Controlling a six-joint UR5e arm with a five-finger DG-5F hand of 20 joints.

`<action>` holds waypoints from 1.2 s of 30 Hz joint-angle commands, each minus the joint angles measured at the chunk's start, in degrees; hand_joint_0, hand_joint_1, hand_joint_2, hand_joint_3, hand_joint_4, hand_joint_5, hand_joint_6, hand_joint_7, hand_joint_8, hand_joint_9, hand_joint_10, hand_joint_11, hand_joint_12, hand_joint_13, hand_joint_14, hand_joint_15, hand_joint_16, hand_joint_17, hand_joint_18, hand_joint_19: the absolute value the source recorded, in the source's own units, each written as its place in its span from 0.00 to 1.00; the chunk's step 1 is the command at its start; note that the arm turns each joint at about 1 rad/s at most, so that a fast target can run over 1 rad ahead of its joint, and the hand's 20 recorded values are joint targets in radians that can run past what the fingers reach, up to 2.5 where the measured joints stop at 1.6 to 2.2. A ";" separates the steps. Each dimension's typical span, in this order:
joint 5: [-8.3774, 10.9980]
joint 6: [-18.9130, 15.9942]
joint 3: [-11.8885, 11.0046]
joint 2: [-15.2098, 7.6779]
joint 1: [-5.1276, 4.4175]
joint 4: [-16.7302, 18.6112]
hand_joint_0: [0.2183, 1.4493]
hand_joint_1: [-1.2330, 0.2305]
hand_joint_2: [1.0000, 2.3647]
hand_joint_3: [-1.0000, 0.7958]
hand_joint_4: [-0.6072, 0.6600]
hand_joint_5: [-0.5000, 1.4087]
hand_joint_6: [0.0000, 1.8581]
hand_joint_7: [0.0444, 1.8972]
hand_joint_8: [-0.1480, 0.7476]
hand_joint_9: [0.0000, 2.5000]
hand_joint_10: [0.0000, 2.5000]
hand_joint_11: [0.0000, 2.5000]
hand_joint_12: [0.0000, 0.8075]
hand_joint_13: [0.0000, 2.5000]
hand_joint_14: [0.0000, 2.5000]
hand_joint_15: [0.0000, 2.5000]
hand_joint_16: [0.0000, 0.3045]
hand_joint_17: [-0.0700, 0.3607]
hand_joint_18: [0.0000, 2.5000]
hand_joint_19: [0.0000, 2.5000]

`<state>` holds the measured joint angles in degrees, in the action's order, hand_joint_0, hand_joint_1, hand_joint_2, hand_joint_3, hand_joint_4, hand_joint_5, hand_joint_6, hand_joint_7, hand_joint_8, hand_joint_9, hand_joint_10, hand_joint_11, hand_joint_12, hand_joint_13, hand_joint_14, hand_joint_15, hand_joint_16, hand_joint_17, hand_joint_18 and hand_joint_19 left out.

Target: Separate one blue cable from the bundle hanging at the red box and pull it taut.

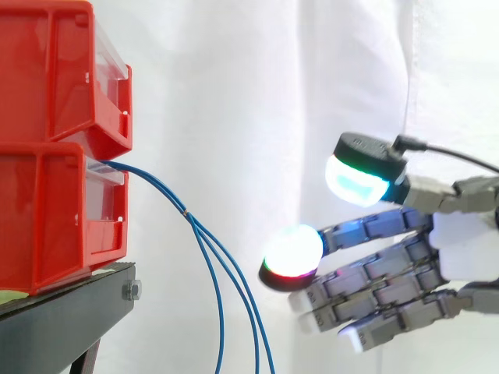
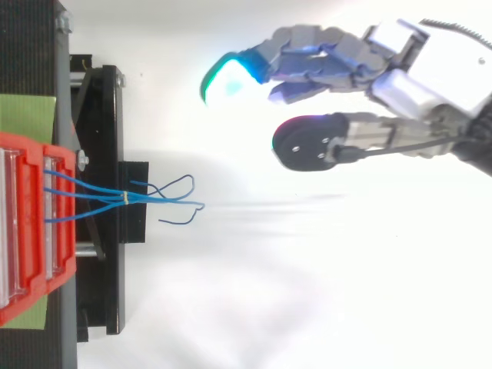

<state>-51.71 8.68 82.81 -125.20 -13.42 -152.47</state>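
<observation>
Your robot hand [image 1: 460,241] hovers open, fingers stretched almost straight toward the bins with the thumb above them, and it holds nothing. The blue cables [image 1: 187,214] leave the front opening of the lower red bin [image 1: 47,218], which sits under a second bin [image 1: 47,70] at the front edge of the black stand [image 1: 70,312]. A small tie [image 2: 125,197] binds them near that edge. Past it they fan apart and hang down. Your fingertips [image 1: 293,251] stand apart from the cables, touching none, before the white curtain [image 1: 234,78].
</observation>
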 commanded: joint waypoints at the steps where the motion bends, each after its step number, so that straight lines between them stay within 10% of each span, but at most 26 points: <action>1: -0.85 -0.33 -4.23 -4.00 0.23 -0.28 0.29 0.48 0.00 0.28 0.72 0.15 0.27 0.43 0.56 0.22 0.00 0.11 0.41 0.16 0.00 0.06 0.15 0.39 0.19 0.13; 12: -5.68 -1.30 -12.76 -10.42 0.41 -2.31 0.29 0.48 0.00 0.28 0.72 0.15 0.27 0.43 0.56 0.23 0.00 0.11 0.41 0.16 0.00 0.06 0.15 0.40 0.20 0.14; 36: -7.88 0.63 -14.52 -10.33 -0.73 -3.10 0.29 0.34 0.00 0.28 0.75 0.16 0.27 0.49 0.57 0.27 0.00 0.16 0.41 0.21 0.00 0.09 0.14 0.39 0.25 0.16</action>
<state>-59.55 9.02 68.56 -135.53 -14.08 -155.56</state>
